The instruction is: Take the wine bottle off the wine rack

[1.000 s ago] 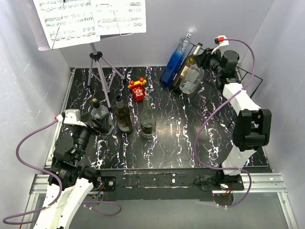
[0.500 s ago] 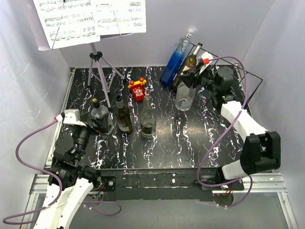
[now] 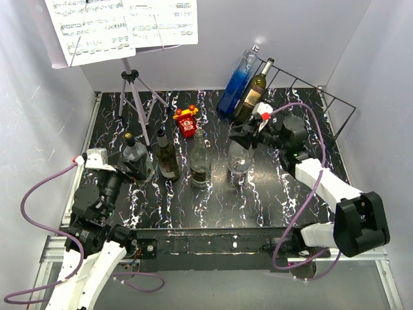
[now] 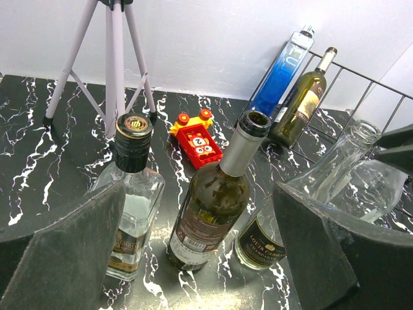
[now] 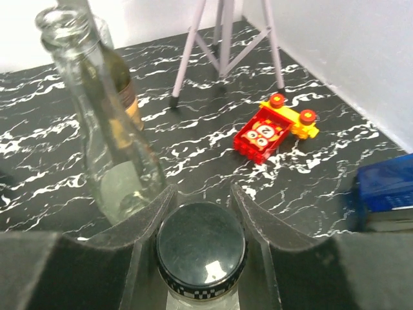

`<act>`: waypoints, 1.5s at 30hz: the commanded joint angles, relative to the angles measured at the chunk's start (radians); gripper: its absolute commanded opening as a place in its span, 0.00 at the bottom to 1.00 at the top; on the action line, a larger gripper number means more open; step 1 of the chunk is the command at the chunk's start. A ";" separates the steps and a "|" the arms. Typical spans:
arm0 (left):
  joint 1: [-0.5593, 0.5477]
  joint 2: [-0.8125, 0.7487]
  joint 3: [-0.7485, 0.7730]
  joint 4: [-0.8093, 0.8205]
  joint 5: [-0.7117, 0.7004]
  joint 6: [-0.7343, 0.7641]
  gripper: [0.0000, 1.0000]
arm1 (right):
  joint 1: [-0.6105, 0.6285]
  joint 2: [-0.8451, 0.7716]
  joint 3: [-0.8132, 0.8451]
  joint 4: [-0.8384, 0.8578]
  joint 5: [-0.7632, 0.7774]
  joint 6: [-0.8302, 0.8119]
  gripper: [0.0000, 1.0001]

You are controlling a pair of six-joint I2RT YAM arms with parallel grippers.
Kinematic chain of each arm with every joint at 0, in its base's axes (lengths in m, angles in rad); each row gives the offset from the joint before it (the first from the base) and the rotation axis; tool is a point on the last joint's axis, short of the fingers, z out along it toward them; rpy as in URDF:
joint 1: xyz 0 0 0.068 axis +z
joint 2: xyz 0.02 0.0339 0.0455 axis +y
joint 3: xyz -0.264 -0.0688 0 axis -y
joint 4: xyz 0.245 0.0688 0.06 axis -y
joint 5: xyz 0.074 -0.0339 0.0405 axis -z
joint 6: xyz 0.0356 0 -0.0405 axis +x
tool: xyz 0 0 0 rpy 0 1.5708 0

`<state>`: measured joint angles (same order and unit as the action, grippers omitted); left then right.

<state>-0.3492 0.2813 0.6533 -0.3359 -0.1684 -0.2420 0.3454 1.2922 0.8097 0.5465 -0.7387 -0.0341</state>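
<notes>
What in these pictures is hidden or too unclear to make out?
Right wrist view: the body of the black-capped clear glass bottle, hidden under its cap and the right gripper.
Top view: the notes on the white sheet music, too small, and cut by the top edge.
Left wrist view: the black wire wine rack, cut off at the right edge.

This is a robotics test cell rather than a lived-in room. Plain pale walls (image 3: 361, 39) box in a black marbled table (image 3: 213, 194), and two white robot arms (image 3: 329, 184) trailing purple cables (image 3: 24, 205) sit on a metal rail (image 3: 371, 248) along the bottom edge. The props are an unrelated, staged mix: a music stand (image 3: 132, 84) at upper left, a red toy (image 3: 186, 121) near the centre and a wine rack (image 3: 322, 93) at upper right.
</notes>
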 commanded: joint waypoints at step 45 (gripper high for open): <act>-0.004 -0.010 0.003 0.001 0.013 0.012 0.98 | 0.116 -0.171 0.225 -0.245 0.482 0.259 0.77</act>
<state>-0.3492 0.2775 0.6533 -0.3359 -0.1673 -0.2420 0.4610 1.1339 0.8055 0.6144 -0.5343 0.0658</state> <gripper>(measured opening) 0.981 0.792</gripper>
